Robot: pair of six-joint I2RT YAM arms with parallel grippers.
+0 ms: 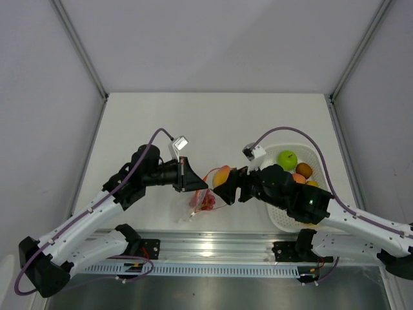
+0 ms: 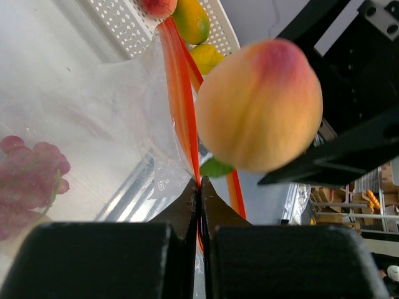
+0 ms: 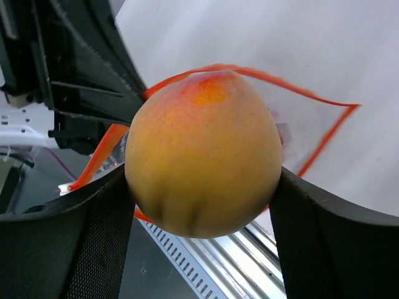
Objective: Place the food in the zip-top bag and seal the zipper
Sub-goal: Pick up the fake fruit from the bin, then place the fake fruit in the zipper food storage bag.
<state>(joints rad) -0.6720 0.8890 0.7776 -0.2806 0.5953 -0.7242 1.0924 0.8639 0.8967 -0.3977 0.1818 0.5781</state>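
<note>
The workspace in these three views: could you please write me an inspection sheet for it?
Surface: white table, no spills seen.
Job's things: clear zip-top bag held open, red grapes inside; peach at its mouth; green fruit and others in the white tray.
Clutter: nothing seen.
Grippers: left gripper shut on the zipper; right gripper shut on the peach.
Cables: purple cables loop above both arms, clear of the bag.
Surroundings: pale walls, metal rail at the near edge.

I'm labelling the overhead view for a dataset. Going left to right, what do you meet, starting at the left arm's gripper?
left gripper → peach → green apple → brown fruit
</note>
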